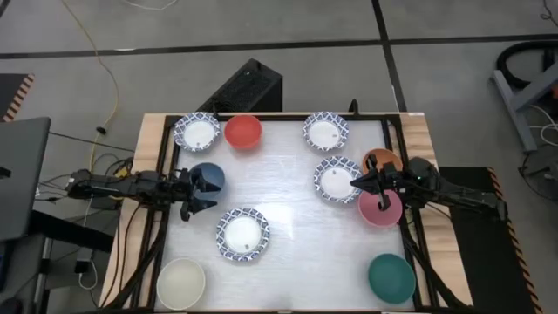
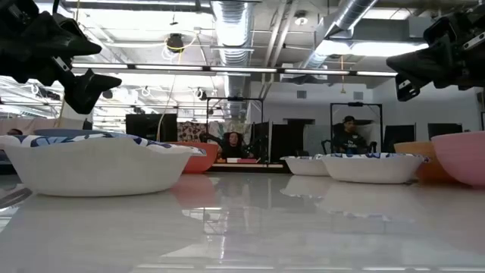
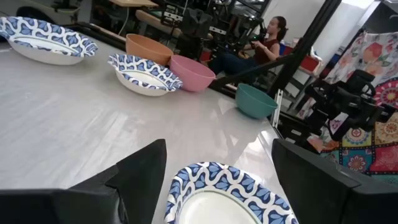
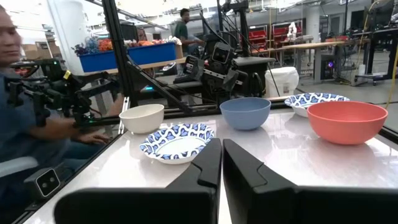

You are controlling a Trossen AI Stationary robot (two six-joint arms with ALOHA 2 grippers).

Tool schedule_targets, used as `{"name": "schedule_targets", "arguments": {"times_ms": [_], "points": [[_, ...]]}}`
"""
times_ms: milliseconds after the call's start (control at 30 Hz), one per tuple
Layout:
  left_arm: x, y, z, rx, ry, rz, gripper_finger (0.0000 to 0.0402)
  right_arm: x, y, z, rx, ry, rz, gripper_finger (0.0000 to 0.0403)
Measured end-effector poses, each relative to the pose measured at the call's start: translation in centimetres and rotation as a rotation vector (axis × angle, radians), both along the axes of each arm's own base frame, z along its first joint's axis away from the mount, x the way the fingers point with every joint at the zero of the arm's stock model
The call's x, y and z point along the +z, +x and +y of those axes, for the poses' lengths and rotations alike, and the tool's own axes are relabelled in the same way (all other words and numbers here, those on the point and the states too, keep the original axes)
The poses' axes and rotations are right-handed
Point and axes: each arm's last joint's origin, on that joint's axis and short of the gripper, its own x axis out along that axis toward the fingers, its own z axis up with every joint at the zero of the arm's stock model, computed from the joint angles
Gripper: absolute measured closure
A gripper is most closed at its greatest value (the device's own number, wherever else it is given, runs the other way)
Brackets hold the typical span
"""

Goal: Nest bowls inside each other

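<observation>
1. Overhead, ten bowls sit spread across the white table (image 1: 288,262), none nested, each separate except where noted below.
2. Left gripper (image 1: 199,194) hangs over the table's nine-o'clock edge, fingers spread wide and holding nothing. It hovers right at the dark blue bowl (image 1: 209,177); whether it touches the rim I cannot tell.
3. Just toward five o'clock from that gripper sits a patterned bowl (image 1: 243,235), white with a blue rim; the left wrist view shows it between the open fingers, farther off.
4. Right gripper (image 1: 359,183) is at the three-o'clock side, fingers pressed nearly together, pinching nothing visible. Its tip lies over the rim of a second patterned bowl (image 1: 336,180).
5. Pink bowl (image 1: 380,208) sits under the right arm; orange bowl (image 1: 381,160) just at twelve o'clock from it. Pink and the second patterned bowl look to be touching.
6. Along twelve o'clock: a third patterned bowl (image 1: 197,132) beside the red bowl (image 1: 243,131), and a fourth patterned bowl (image 1: 325,131) farther toward three.
7. Along six o'clock: cream bowl (image 1: 181,283) at the seven-o'clock corner, teal bowl (image 1: 391,277) at the five-o'clock corner.
8. One person is close by the table's six-o'clock side; others are in the room beyond, well clear of the table.
</observation>
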Motion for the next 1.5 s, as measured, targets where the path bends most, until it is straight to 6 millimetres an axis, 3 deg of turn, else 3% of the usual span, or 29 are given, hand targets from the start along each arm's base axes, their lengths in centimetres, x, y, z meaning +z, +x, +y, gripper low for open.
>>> {"name": "schedule_targets", "arguments": {"times_ms": [633,1067,1500], "points": [[0.01,0.0,0.02,0.006,0.0,-0.001,0.012,0.0,0.0,0.0,0.0,0.0,0.0,0.0364],[0.3,-0.05,0.62,0.217,0.073,-0.025,0.012,0.0,0.0,0.0,0.0,0.0,0.0,0.0364],[0.37,-0.1,0.76,0.266,0.162,-0.01,0.012,0.0,0.0,-0.02,-0.004,-0.024,-0.002,0.0364]]}}
